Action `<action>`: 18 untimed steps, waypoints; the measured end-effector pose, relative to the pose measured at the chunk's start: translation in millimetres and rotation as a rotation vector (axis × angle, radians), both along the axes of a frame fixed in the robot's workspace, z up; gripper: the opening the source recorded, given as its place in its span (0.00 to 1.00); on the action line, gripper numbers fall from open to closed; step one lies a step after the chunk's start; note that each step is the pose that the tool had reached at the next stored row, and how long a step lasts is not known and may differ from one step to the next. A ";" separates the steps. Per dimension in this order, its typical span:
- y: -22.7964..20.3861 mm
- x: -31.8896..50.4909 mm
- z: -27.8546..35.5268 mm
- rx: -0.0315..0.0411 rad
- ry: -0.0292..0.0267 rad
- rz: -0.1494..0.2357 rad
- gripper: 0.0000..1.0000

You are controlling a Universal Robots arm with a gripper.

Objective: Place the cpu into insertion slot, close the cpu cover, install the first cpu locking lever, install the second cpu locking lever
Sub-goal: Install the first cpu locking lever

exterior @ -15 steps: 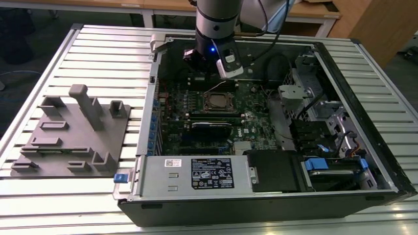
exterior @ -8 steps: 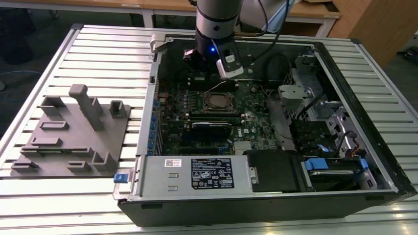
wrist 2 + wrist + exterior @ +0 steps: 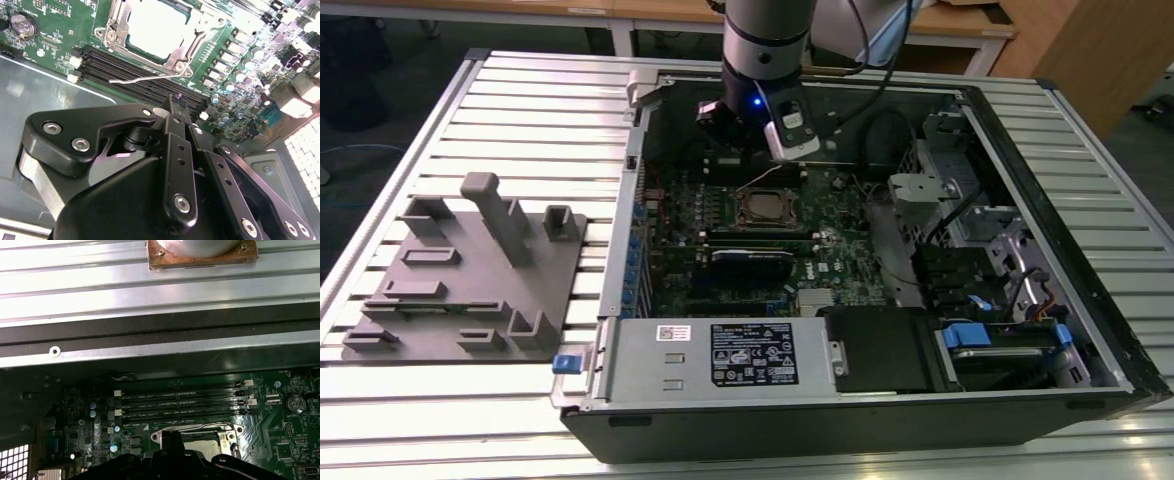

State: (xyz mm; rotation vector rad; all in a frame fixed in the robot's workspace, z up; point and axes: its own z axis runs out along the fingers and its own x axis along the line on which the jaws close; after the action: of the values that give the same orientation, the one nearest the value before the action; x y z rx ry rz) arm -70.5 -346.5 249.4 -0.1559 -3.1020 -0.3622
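Note:
The cpu [image 3: 155, 25] lies flat in the insertion slot [image 3: 767, 208], its pale metal top showing through the window of the cpu cover [image 3: 196, 35], which is down over it. One thin silver locking lever [image 3: 142, 79] sticks out free beside the socket, over the memory slots, and shows again in the first wrist view as a raised wire [image 3: 200, 427]. My gripper [image 3: 177, 102] hangs just above the board near that lever's end, its black fingers together with nothing between them. In the exterior view the arm [image 3: 761, 60] stands over the far part of the case.
Long black memory slots [image 3: 135, 75] run beside the socket. A grey power supply box [image 3: 720, 355] fills the case's near side. Drive cages and cables [image 3: 961, 200] crowd the exterior view's right. A grey fixture block [image 3: 467, 280] sits on the slatted table at the left.

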 end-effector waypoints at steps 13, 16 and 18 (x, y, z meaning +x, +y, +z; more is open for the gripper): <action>0.1 0.3 -1.4 0.0001 0.0006 0.000 0.11; 0.0 0.3 -4.6 -0.0001 0.0006 0.000 0.11; 0.0 0.3 -5.7 -0.0002 0.0007 0.000 0.11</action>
State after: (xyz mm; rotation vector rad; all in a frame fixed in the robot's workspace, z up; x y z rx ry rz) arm -70.2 -346.5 243.8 -0.1561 -3.1014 -0.3618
